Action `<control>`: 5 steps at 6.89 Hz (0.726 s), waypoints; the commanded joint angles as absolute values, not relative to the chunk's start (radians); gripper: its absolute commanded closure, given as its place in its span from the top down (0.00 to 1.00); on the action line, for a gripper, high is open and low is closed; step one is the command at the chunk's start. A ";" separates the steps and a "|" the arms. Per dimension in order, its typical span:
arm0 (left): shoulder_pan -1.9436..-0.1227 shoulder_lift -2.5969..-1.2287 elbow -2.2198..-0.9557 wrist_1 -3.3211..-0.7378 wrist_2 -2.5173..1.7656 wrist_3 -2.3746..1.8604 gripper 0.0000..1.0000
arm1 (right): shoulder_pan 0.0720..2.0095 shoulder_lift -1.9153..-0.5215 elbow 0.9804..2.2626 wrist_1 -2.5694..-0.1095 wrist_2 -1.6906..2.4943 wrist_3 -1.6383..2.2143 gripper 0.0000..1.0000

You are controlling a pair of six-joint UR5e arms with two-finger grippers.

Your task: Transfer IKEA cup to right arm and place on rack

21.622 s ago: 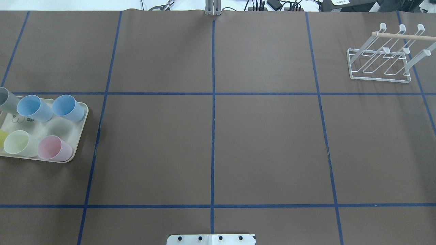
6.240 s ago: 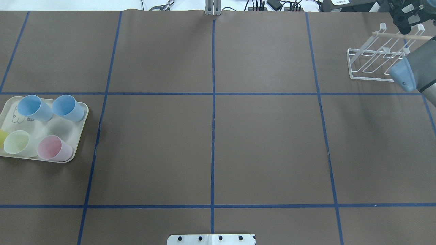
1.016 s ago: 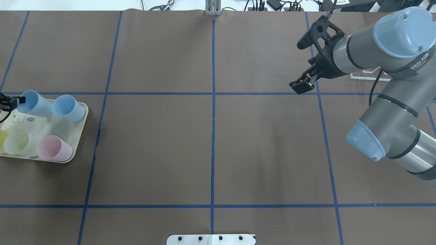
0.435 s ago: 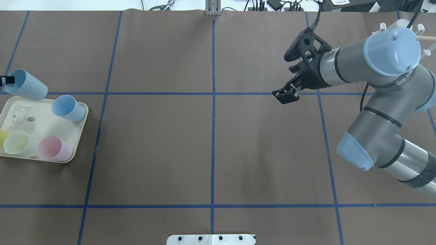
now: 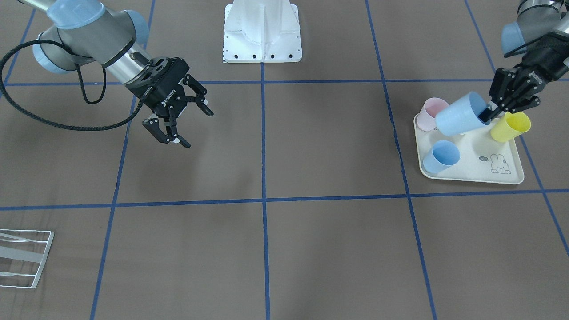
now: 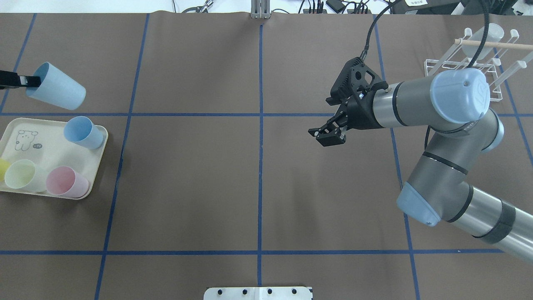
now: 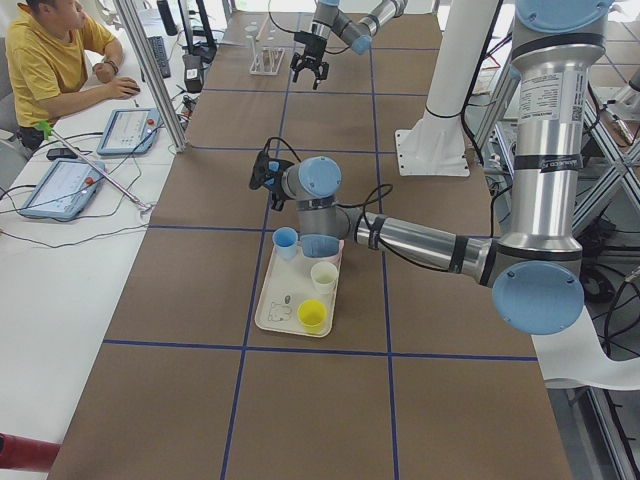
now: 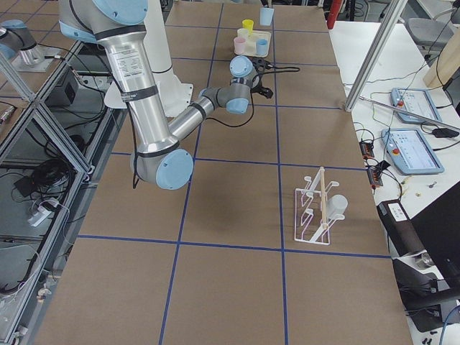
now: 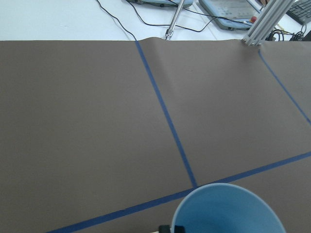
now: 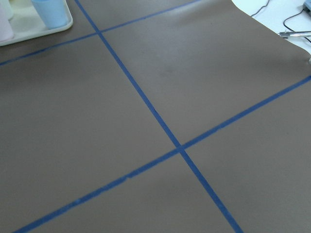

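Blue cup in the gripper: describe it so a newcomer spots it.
Find the cream tray of cups on the robot's left. Near it the left gripper pinches a blue cup by its rim. Unlike the other blue cup, standing on the tray, it hangs tilted in the air.

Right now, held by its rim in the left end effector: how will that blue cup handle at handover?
Probably light: the blue cup hangs nearly sideways from the left end effector on a rim pinch alone. Its smooth tapered wall may slip when the open right end effector closes. Laid down, it would likely roll.
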State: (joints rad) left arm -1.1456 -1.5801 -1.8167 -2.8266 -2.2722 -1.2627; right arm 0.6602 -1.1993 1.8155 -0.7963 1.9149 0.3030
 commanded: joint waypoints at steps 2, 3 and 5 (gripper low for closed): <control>-0.872 -1.756 -1.910 -2.826 -2.126 -1.614 0.00 | 0.493 -1.134 1.805 -0.733 1.757 0.328 0.99; -0.741 -1.794 -1.908 -2.824 -1.991 -1.640 0.00 | 0.453 -1.132 1.805 -0.666 1.714 0.327 0.99; -0.617 -1.870 -1.879 -2.816 -1.883 -1.687 0.00 | 0.399 -1.132 1.796 -0.536 1.678 0.327 0.99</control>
